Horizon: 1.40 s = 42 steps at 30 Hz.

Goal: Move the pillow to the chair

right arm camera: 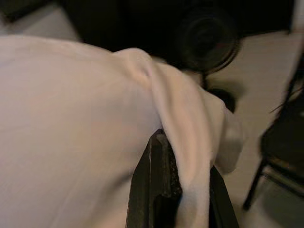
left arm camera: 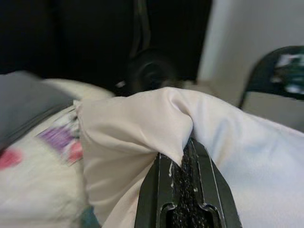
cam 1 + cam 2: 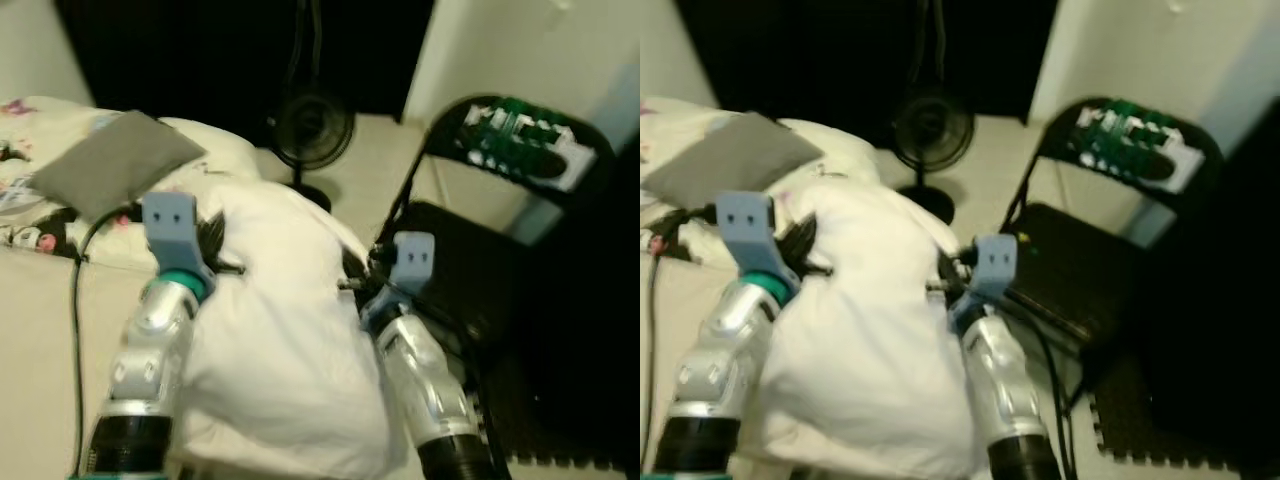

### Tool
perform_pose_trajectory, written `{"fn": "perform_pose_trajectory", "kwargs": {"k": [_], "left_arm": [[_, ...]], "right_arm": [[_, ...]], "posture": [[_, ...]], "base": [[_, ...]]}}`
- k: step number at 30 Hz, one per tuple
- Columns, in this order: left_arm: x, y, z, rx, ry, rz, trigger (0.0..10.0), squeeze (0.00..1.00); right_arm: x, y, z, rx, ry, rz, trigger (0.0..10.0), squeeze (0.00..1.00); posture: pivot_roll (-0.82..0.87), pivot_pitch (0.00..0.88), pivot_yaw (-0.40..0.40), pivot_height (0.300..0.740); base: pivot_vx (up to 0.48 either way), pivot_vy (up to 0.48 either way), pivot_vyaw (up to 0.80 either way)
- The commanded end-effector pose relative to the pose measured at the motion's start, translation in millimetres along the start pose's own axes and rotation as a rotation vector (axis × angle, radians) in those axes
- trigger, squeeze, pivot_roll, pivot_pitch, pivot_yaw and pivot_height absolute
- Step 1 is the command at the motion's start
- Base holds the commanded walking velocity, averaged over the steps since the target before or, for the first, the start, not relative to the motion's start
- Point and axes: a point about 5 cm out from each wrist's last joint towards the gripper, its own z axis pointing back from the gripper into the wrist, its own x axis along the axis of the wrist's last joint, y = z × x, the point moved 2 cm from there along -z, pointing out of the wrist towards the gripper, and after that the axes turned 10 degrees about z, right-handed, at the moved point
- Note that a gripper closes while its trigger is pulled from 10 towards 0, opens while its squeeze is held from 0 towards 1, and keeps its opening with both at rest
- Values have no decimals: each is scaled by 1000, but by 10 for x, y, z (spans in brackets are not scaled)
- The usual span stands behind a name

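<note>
Both grippers are pinched shut on the white pillow (image 3: 285,320): the left gripper (image 2: 183,164) has a fold of the cover clamped between its fingers on the pillow's left side, and the right gripper (image 1: 164,156) bites a similar ridge of fabric on its right side. The pillow hangs between the two arms, off the bed (image 3: 40,290) at the left and just left of the black folding chair (image 3: 480,250), whose seat lies to the right and slightly farther off. The main risk, as I judge it, is that each grip holds only loose cover, not the filling, so a swing to the right could let the fabric slide out and drop the pillow to the floor. A standing fan (image 3: 312,135) sits beyond the pillow and could be knocked, and the dark cable (image 3: 75,300) near the left arm might snag.
</note>
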Motion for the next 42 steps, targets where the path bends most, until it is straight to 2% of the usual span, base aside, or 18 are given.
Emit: {"fn": "perform_pose_trajectory", "kwargs": {"k": [1, 7, 9, 10, 14, 16, 17, 20, 22, 23, 24, 25, 28, 31, 33, 35, 39, 42], "left_arm": [[84, -60, -18, -20, -19, -29, 10000, 0], [228, -124, -67, -19, -28, -74, 10000, 0], [236, -125, -70, -20, -28, -79, 10000, 0], [251, -111, -66, -12, -18, -94, 10000, 0], [269, -83, -50, -5, -4, -112, 10000, 0], [180, 31, -24, 29, 4, -79, 10000, 0], [180, 31, -24, 29, 4, -79, 10000, 0], [10, 240, 15, 101, 9, 54, 10000, 0], [10, 240, 15, 101, 9, 54, 10000, 0], [-77, 277, 29, 118, 31, 78, 10000, 0], [-134, 280, 39, 117, 44, 80, 10000, 0], [-177, 236, 28, 95, 54, 49, 10000, 0], [-193, 99, -22, 30, 50, -10, 10000, 0], [-248, 90, -64, 20, 61, -54, 10000, 0], [-200, 111, -104, 55, 39, -82, 10000, 0], [-87, 156, -110, 130, -6, -76, 10000, 0], [-61, 179, -66, 172, -18, -11, 10000, 0], [-23, 149, -10, 178, -57, -18, 10000, 0]], "right_arm": [[86, 72, -35, 14, -56, 3, 10000, 0], [58, 20, -48, -10, -59, 8, 10000, 0], [56, 17, -49, -11, -60, 8, 10000, 0], [61, 20, -60, -10, -63, 11, 10000, 0], [87, 34, -85, -5, -73, 16, 10000, 0], [132, 49, -108, 0, -87, 21, 10000, 0], [132, 49, -108, 0, -87, 21, 10000, 0], [185, 28, -148, -6, -96, 9, 10000, 0], [185, 28, -148, -6, -96, 9, 10000, 0], [184, 26, -158, -1, -91, 18, 10000, 0], [180, 26, -162, 4, -87, 25, 10000, 0], [175, 28, -163, 16, -79, 34, 10000, 0], [156, 38, -162, 42, -62, 42, 10000, 0], [157, 70, -171, 62, -57, 48, 10000, 0], [169, 80, -181, 71, -60, 52, 10000, 0], [190, 76, -195, 71, -69, 50, 10000, 0], [233, 87, -218, 66, -85, 45, 10000, 0], [299, 101, -231, 60, -114, 14, 10000, 0]], "posture": [[201, 0, 91, 740], [265, 0, 118, 740], [265, 0, 118, 740], [321, 0, 150, 740], [298, 0, 139, 740], [231, 0, 104, 740], [231, 0, 104, 740], [176, 12, 71, 740], [176, 12, 71, 740], [163, 22, 65, 740], [144, 29, 36, 740], [139, 35, 9, 740], [136, 43, -24, 740], [124, 50, -41, 740], [140, 47, -43, 740], [149, 43, -36, 740], [147, 44, -23, 740], [147, 44, -23, 740]], "base": [[0, 0, -800], [0, 0, -800], [0, 0, -800], [0, 0, -800], [0, 0, -800], [0, 0, -800], [0, 0, -800], [0, 0, -800], [0, 0, -800], [0, 0, -800], [0, 0, -800], [0, 0, -800], [0, 0, -800], [0, 0, -800], [0, 0, -800], [0, 0, -800], [0, 0, -800], [0, 0, -683]]}}
